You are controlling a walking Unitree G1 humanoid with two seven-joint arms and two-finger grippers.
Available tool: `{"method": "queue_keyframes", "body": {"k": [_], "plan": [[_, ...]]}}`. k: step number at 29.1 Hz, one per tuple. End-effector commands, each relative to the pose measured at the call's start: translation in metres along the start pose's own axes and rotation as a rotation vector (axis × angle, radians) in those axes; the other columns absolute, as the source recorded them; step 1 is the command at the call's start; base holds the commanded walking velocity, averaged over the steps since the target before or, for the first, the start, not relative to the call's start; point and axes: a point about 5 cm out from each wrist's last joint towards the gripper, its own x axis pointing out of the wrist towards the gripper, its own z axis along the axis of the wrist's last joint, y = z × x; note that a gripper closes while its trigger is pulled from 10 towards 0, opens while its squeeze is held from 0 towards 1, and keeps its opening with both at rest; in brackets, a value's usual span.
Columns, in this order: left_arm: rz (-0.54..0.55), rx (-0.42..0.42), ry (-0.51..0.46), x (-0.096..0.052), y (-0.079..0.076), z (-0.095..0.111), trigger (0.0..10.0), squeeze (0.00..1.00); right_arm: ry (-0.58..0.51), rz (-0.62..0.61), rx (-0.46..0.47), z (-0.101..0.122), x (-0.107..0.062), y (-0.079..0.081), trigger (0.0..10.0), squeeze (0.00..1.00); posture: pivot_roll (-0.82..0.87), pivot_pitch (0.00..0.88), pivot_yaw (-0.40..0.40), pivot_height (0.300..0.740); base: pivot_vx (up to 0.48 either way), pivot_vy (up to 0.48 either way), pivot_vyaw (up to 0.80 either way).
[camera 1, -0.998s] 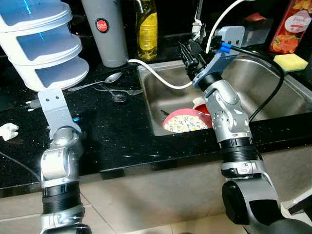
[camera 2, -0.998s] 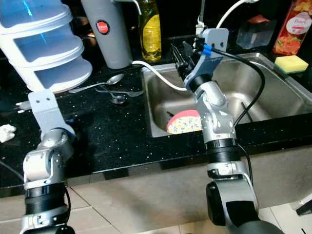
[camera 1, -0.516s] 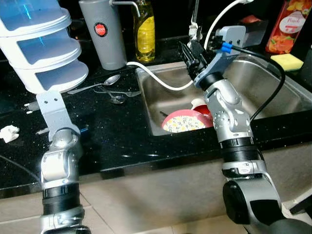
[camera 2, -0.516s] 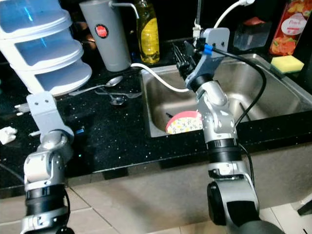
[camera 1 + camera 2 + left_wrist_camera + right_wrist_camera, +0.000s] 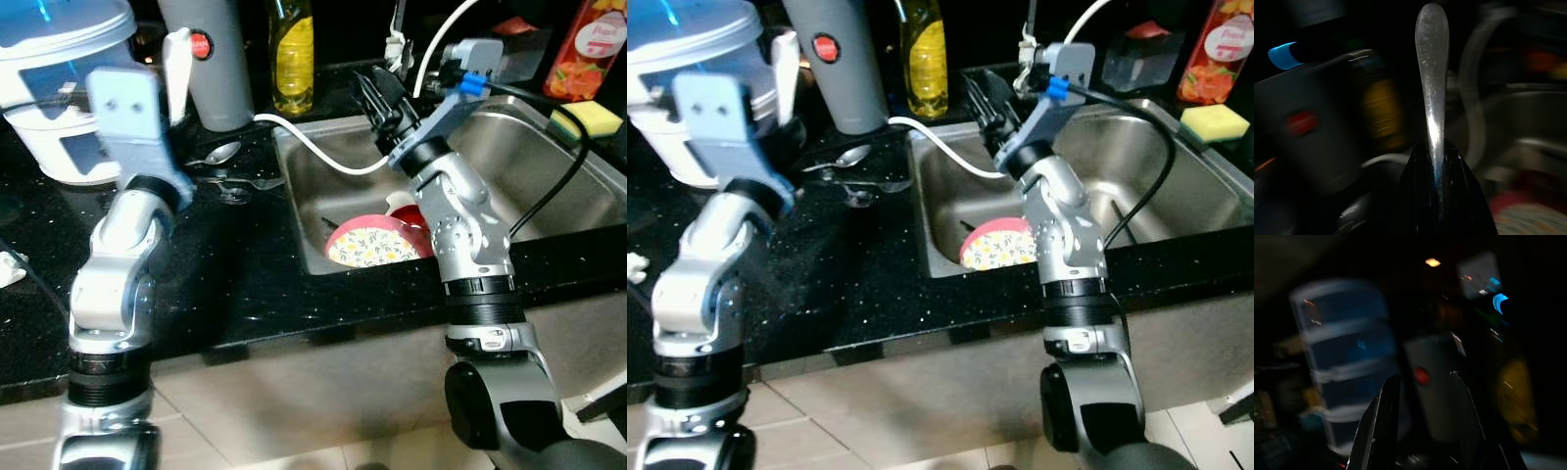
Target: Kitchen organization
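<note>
Left arm swings up off the counter with a piece of cutlery in its grip!

The left gripper (image 5: 1436, 161) is pinched tight on a silver utensil handle (image 5: 1432, 73), now lifted high beside the grey thermos (image 5: 211, 69), so one item is collected and needs a home. Beyond it, spoons (image 5: 227, 166) wait on the black counter (image 5: 245, 264). The right gripper (image 5: 1420, 421), fingers parted and empty, hovers over the sink (image 5: 549, 176), above the floral plate (image 5: 372, 245).

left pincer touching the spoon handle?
Touching. The left wrist view shows the left pincer shut on the silver handle, which rises straight out from between its black fingers.
</note>
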Motion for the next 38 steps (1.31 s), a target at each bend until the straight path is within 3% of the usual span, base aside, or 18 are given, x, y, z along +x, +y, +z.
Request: {"method": "queue_keyframes", "body": {"k": [1, 2, 4, 11, 22, 24, 25, 38], "plan": [[-0.109, 0.025, 0.02, -0.005, -0.007, -0.003, 10.0, 0.0, -0.005, 0.07, 0.042, 0.003, 0.001, 0.01, 10.0, 0.0, -0.09, 0.0, 0.056, 0.74, 0.0, 0.0, 0.0], [-0.189, 0.018, 0.015, -0.008, -0.015, -0.003, 10.0, 0.0, -0.014, 0.115, 0.062, 0.006, 0.0, 0.015, 10.0, 0.0, -0.09, 0.0, 0.057, 0.74, 0.0, 0.0, 0.0], [-0.242, 0.014, 0.009, -0.01, -0.02, -0.002, 10.0, 0.0, -0.019, 0.145, 0.074, 0.008, -0.001, 0.019, 10.0, 0.0, -0.09, 0.0, 0.057, 0.74, 0.0, 0.0, 0.0], [-0.315, -0.037, -0.086, -0.004, -0.027, 0.01, 10.0, 0.0, 0.016, 0.332, 0.104, 0.009, -0.011, 0.041, 10.0, 0.0, -0.1, 0.0, 0.049, 0.74, 0.0, 0.0, 0.0], [-0.344, -0.032, -0.124, 0.0, -0.026, 0.017, 10.0, 0.0, 0.097, 0.357, 0.165, -0.001, -0.018, 0.044, 10.0, 0.0, -0.1, 0.0, 0.041, 0.74, 0.0, 0.0, 0.0], [-0.343, -0.029, -0.119, 0.001, -0.026, 0.015, 10.0, 0.0, 0.098, 0.356, 0.176, -0.001, -0.018, 0.045, 9.6, 0.0, -0.09, 0.0, 0.039, 0.74, 0.0, 0.0, 0.0], [-0.338, -0.021, -0.111, 0.002, -0.026, 0.013, 10.0, 0.0, 0.1, 0.348, 0.183, -0.002, -0.017, 0.044, 0.0, 0.0, -0.09, 0.0, 0.037, 0.74, 0.0, 0.0, 0.0], [-0.336, -0.013, -0.093, 0.008, -0.032, 0.007, 10.0, 0.0, 0.085, 0.358, 0.235, -0.003, -0.016, 0.045, 0.0, 0.0, -0.09, 0.0, 0.034, 0.74, 0.0, 0.0, 0.0]]}}
